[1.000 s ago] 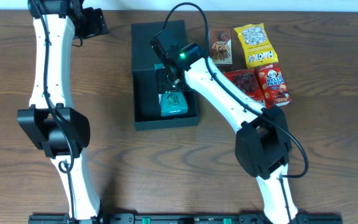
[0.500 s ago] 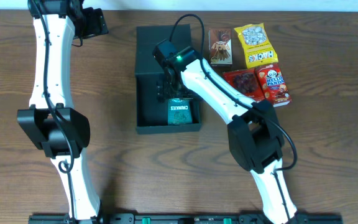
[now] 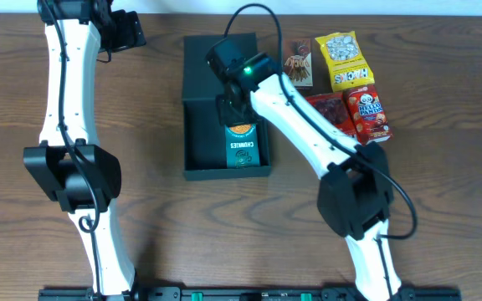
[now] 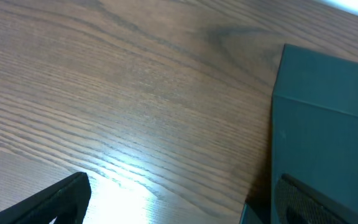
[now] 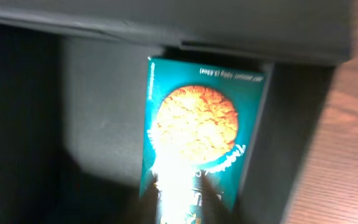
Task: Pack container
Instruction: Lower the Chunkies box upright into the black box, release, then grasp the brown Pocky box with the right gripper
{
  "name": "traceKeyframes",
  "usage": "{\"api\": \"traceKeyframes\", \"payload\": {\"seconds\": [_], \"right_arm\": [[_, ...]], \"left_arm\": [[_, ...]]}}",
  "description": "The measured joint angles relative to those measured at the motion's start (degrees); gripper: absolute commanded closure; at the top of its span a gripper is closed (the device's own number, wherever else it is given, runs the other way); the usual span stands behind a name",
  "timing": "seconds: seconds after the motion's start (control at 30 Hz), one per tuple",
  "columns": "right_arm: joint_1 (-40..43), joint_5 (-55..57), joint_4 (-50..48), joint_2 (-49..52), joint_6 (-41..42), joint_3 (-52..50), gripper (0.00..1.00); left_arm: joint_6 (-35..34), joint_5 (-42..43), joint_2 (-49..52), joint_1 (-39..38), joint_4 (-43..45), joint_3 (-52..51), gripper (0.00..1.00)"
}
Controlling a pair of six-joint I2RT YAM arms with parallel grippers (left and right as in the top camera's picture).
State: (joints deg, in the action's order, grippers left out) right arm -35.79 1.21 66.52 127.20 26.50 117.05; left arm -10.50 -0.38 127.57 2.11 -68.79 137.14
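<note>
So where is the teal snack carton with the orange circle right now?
In the overhead view, the teal carton lies flat inside the dark container, against its right wall and near its front edge.

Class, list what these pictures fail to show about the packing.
Right gripper fingers: overhead, hidden under its wrist; open or shut unclear.
Teal carton, lower end: right wrist view, lost in glare.
Container: left wrist view, cut by frame edge.
Red packet: overhead, partly under right arm.
</note>
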Motion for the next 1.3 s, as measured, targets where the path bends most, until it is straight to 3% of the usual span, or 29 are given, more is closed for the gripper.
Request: {"api": "traceKeyframes", "payload": {"seconds": [0.03,0.07,0.13,0.17,0.2,0.6,0.8,1.3], "right_arm": [[0.2,0.31,-0.04,-0.57,-0.31,0.15,0.9],[0.57,0.96,-0.15,-1.14,-0.85,0.22,0.73],[2.08,2.51,-0.79,-2.01,-1.81,0.24,0.53],[3.19,3.1,-1.73,-2.23,-3.04,0.24,0.19],[4.76,3.45,-2.73,-2.34,-4.33,0.28,0.01],[22.99,3.72,-21.29,-1.53,-13.62,0.33,0.01],[23.37,3.63,-28.94,3.87,-16.35,0.44,0.01],[23.23,3.1,-31.17,12.98,-17.35,0.44,0.01]], "left_arm": [[0.0,0.0,0.0,0.0,0.02,0.0,0.05],[0.0,-0.02,0.0,0.0,0.0,0.0,0.05],[0.0,-0.02,0.0,0.0,0.0,0.0,0.05],[0.0,0.0,0.0,0.0,-0.02,0.0,0.05],[0.0,0.07,0.0,0.0,0.0,0.0,0.05],[-0.02,1.49,0.0,0.0,0.22,0.0,0.05],[-0.02,1.68,0.0,0.0,0.28,0.0,0.05],[-0.87,1.7,0.0,0.0,0.59,0.0,0.05]]}}
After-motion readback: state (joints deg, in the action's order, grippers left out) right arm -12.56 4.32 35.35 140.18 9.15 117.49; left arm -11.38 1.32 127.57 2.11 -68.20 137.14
